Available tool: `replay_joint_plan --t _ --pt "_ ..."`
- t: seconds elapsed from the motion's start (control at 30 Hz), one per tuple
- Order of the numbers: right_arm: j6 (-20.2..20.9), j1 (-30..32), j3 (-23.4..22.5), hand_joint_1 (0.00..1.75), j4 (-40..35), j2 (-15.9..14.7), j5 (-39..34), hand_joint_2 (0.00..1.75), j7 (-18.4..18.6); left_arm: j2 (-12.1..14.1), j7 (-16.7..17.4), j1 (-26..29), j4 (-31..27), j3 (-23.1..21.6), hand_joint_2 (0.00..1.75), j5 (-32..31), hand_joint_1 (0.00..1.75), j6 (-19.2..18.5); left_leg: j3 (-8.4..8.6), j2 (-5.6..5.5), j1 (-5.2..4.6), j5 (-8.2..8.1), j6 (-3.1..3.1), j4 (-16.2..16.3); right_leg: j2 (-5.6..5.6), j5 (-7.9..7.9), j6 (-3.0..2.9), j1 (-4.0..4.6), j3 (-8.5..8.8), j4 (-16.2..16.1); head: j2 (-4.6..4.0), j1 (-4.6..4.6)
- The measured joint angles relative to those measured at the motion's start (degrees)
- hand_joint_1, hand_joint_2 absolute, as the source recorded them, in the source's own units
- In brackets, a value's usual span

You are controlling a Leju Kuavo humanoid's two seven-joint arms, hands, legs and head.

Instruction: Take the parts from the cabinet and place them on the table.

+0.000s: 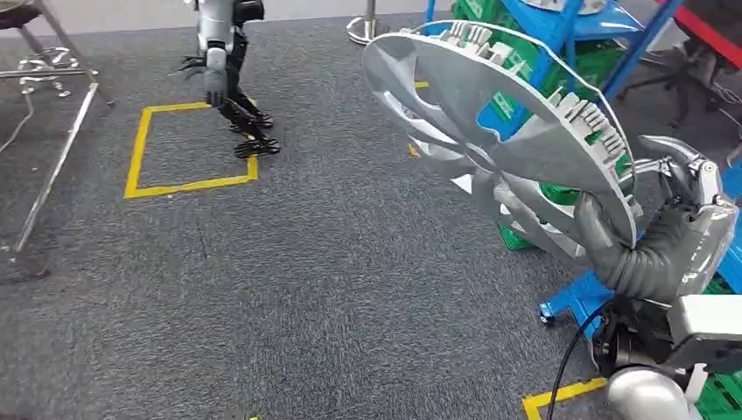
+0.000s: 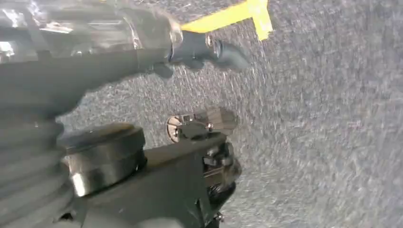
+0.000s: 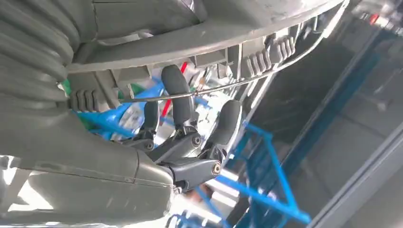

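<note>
Carpet (image 1: 332, 262), grey and coarse, spreads under the scene, marked by a rectangle of yellow floor tape (image 1: 188, 147). The right hand (image 1: 652, 223) grips a large silver plastic wheel cover with curved spokes and ribbed clips along its rim (image 1: 490, 114), holding it tilted up in the air at the right of the head view, its rim caught between the thick grey thumb and the darker fingers (image 3: 177, 92). In the right wrist view those fingers press on the cover's clipped inner edge, behind a thin wire ring. Just behind the cover stands a blue metal-framed cabinet rack (image 1: 560, 35) with green crates (image 1: 595, 61) on its shelves. The left hand (image 1: 210, 74) hangs over the carpet near the taped rectangle, holding nothing, its dark fingers loosely apart.
</note>
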Motion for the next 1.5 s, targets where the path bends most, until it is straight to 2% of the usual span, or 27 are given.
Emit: replay_joint_plan --t 0.07,0.1,0.2,0.23,0.27,0.3,0.4,0.47,0.53,0.6,0.63,0.7,0.73,0.77,0.8,0.9,0.93,1.0,1.07,1.1,1.17,1.23,1.27,1.4,1.43,1.47,1.5 --pt "0.0 0.37 0.02 1.75 0.02 0.0 0.0 1.75 0.11 -0.2 0.13 0.09 -0.02 0.0 1.75 -0.07 0.0 -0.07 -0.08 -1.81 -0.41 0.12 0.37 0.01 0.86 -3.02 -0.25 0.09 -4.05 8.27 0.0 0.7" --pt "0.0 0.54 0.02 1.75 0.02 0.02 0.0 1.75 0.13 -0.26 0.31 0.18 -0.02 0.0 1.75 -0.15 0.0 -0.07 -0.07 -2.68 -0.58 0.2 0.48 0.02 0.96 -2.48 -0.47 0.11 -4.66 9.13 0.0 0.92" --pt "0.07 0.48 0.0 1.75 0.0 0.0 0.02 1.75 0.28 -0.33 0.33 0.24 -0.02 0.0 1.75 -0.2 0.0 -0.04 0.2 -4.93 -0.73 0.36 0.4 0.05 2.04 4.86 -1.66 0.66 -0.55 -1.04 0.0 1.38" --pt "0.15 0.38 0.0 1.75 -0.02 -0.02 0.0 1.75 0.28 -0.35 0.33 0.23 -0.02 0.0 1.75 -0.28 0.0 -0.04 0.25 -5.47 -0.68 0.38 0.36 0.03 4.02 6.97 -2.06 0.77 1.32 -5.46 0.0 1.55" --pt "0.26 0.37 -0.02 1.75 -0.02 -0.09 0.0 1.75 0.28 -0.48 0.33 0.11 -0.02 0.0 1.75 -0.31 0.0 -0.04 0.08 -5.94 -1.09 0.37 0.14 0.34 5.37 6.71 -2.21 0.71 1.87 -7.08 0.0 1.51" --pt "0.39 0.18 0.0 1.75 -0.04 -0.2 -0.02 1.75 0.3 -0.5 0.33 0.06 -0.04 0.0 1.75 -0.35 0.0 -0.04 -0.33 -6.37 -0.86 0.6 -0.21 0.34 4.9 6.44 -1.69 0.7 2.23 -7.86 0.0 1.47" --pt "0.63 0.11 0.0 1.75 0.0 -0.17 -0.05 1.75 0.41 -0.48 0.22 0.25 -0.04 -0.02 1.75 -0.44 0.0 0.04 -0.83 -7.75 -0.66 1.24 -1.29 -0.03 3.66 7.11 -2.3 0.9 2.25 -8.51 0.0 1.53" --pt "0.61 0.02 -0.02 1.75 -0.09 -0.09 0.31 1.75 0.42 -0.41 0.2 0.06 -0.04 -0.02 1.75 -0.74 0.0 0.15 -2.27 -0.94 -0.96 -1.61 -1.67 2.76 2.44 7.68 -2.79 0.81 2.42 -9.21 0.0 0.44" --pt "0.57 0.19 -0.04 1.75 -0.13 -0.13 0.48 1.75 0.42 -0.39 0.22 -0.14 -0.04 -0.02 1.75 -0.9 0.0 0.18 -5.91 -0.28 -0.27 -5.94 -2.23 10.77 1.04 7.67 -2.87 0.91 2.41 -9.2 0.0 -0.11" --pt "0.5 0.65 -0.02 1.75 -0.13 -0.11 0.74 1.75 0.42 -0.41 0.26 -0.08 -0.04 -0.02 1.75 -1.12 0.0 0.22 -8.54 -0.36 0.31 -7.35 -2.83 16.18 -0.52 7.52 -2.88 0.91 2.4 -9.17 0.0 -0.72" --pt "0.48 0.84 -0.02 1.75 -0.13 -0.11 0.85 1.75 0.42 -0.41 0.26 -0.06 -0.04 -0.02 1.75 -1.33 0.0 0.39 -7.88 -0.32 0.58 -5.99 -3.06 15.01 -1.2 7.41 -2.72 0.9 2.5 -9.17 0.0 -0.92" --pt "0.35 1.22 -0.09 1.75 -0.2 -0.15 0.87 1.75 0.42 -0.37 0.26 -0.12 -0.04 -0.02 1.75 -1.51 0.0 0.9 -3.46 0.63 0.79 -1.5 -3.2 7.32 -2.35 7.03 -2.2 0.78 2.86 -9.08 0.0 -1.16" --pt "0.33 1.49 -0.15 1.75 -0.33 -0.17 0.85 1.75 0.42 -0.39 0.17 -0.15 -0.04 -0.02 1.75 -1.64 0.0 0.9 -0.79 2.63 0.77 0.29 -3.1 2.94 -2.85 6.75 -1.86 0.76 3.17 -9.01 0.0 -1.34" --pt "0.33 1.74 -0.24 1.75 -0.48 -0.22 0.85 1.75 0.42 -0.46 0.05 -0.33 -0.04 -0.02 1.75 -1.84 0.0 0.9 0.41 5.86 -0.18 -0.71 -3.27 1.35 -3.22 6.42 -1.39 1.13 3.2 -8.91 0.0 -1.53" --pt "0.33 1.88 -0.43 1.75 -0.65 -0.39 0.6 1.75 0.41 -0.48 -0.07 -0.7 -0.04 -0.02 1.75 -2.01 0.0 0.9 0.3 5.2 -0.18 -0.78 -2.16 0.56 -3.79 6.12 -1.03 1.22 3.2 -8.51 0.0 -1.69" --pt "0.39 1.75 -0.9 1.75 -0.63 -0.42 -0.33 1.75 0.17 -0.57 -0.07 -1.21 -0.04 -0.02 1.75 -2.03 0.0 0.9 0.07 2.68 -0.53 -0.68 -1.04 0.53 -6.16 5.71 -0.29 0.92 3.91 -8.84 0.0 -1.03" --pt "0.52 1.62 -1.07 1.75 -0.63 -0.46 -0.5 1.75 -0.11 -0.57 0.02 -1.25 -0.04 -0.02 1.75 -1.92 0.0 1.03 0.23 1.88 -0.28 -0.47 -0.56 0.28 -4.43 4.84 0.2 0.55 3.97 -8.35 0.0 -0.99" --pt "0.66 1.51 -1.2 1.75 -0.63 -0.55 -0.9 1.75 -0.5 -0.55 0.2 -1.58 -0.04 -0.02 1.75 -1.57 0.0 1.25 0.22 0.39 -0.31 -0.32 0.23 0.29 -0.52 1.33 0.14 0.42 1.66 -2.79 0.0 -0.42" --pt "1.07 0.84 -1.4 1.75 -0.52 -0.63 -1.05 1.75 -0.7 -0.52 0.28 -1.62 -0.04 -0.02 1.75 -0.74 0.0 1.55 0.2 -1.43 -0.61 -0.25 0.65 0.3 0.71 -2.5 0.01 0.46 -2.96 6.65 0.0 0.44" --pt "1.25 0.38 -1.35 1.75 -0.37 -0.63 -1.2 1.75 -0.7 -0.46 0.26 -1.43 -0.04 -0.02 1.75 0.18 0.0 1.73 0.21 -2.22 -0.75 -0.21 0.72 0.31 0.85 -2.78 -0.12 0.49 -4.37 9.06 0.0 0.76" --pt "1.68 -0.78 -1.2 1.75 0.02 -0.61 -1.36 1.75 -0.7 -0.24 -0.11 -0.85 0.02 0.33 1.75 2.32 0.0 1.95 0.41 -3.76 -0.95 -0.18 0.76 0.34 1.22 1.0 -0.81 0.73 -3.76 6.09 0.0 1.11" --pt "2.06 -1.69 -0.9 1.75 0.24 -0.61 -1.38 1.75 -0.7 0.09 -0.31 -0.44 0.09 1.18 1.75 3.65 0.0 2.06 0.81 -4.92 -0.99 -0.19 0.75 0.33 2.88 6.8 -1.63 1.01 -0.24 -2.97 0.0 1.4" --pt "2.21 -1.92 -0.87 1.75 0.35 -0.63 -1.44 1.75 -0.72 0.22 -0.5 -0.3 0.09 1.44 1.75 4.09 0.0 2.27 0.61 -5.35 -0.88 -0.17 0.69 0.27 5.82 7.5 -2.08 1.01 0.87 -5.71 0.0 1.42" --pt "2.54 -2.23 -0.76 1.75 0.85 -0.68 -2.03 1.75 -0.72 0.57 -1.01 0.68 0.13 2.52 1.75 4.83 0.0 3.19 -0.46 -7.29 -0.56 0.69 -0.78 0.15 4.42 7.35 -2.41 1.33 1.29 -7.73 0.0 1.44" --pt "2.54 -2.33 -0.76 1.75 0.98 -0.63 -2.03 1.75 -0.72 0.79 -1.01 0.88 0.15 2.8 1.75 4.87 0.0 3.26 -0.6 -6.08 -0.72 0.24 -0.81 0.5 3.71 7.92 -2.7 0.86 1.56 -8.7 0.0 1.48" --pt "2.58 -2.31 -0.57 1.75 1.12 -0.59 -2.1 1.75 -0.72 0.9 -1.01 0.97 0.15 2.91 1.75 4.96 0.0 3.28 -1.06 -1.2 -1.11 -0.93 -1.21 1.39 3.01 8.11 -2.82 0.97 1.9 -9.14 0.0 1.02" --pt "2.56 -2.32 -0.55 1.75 1.11 -0.59 -2.1 1.75 -0.72 1.03 -1.01 0.89 0.17 3.1 1.75 4.96 0.0 3.28 -2.33 0.02 -0.82 -2.99 -1.56 3.99 2.34 8.21 -3.01 1.04 1.9 -9.22 0.0 0.48"
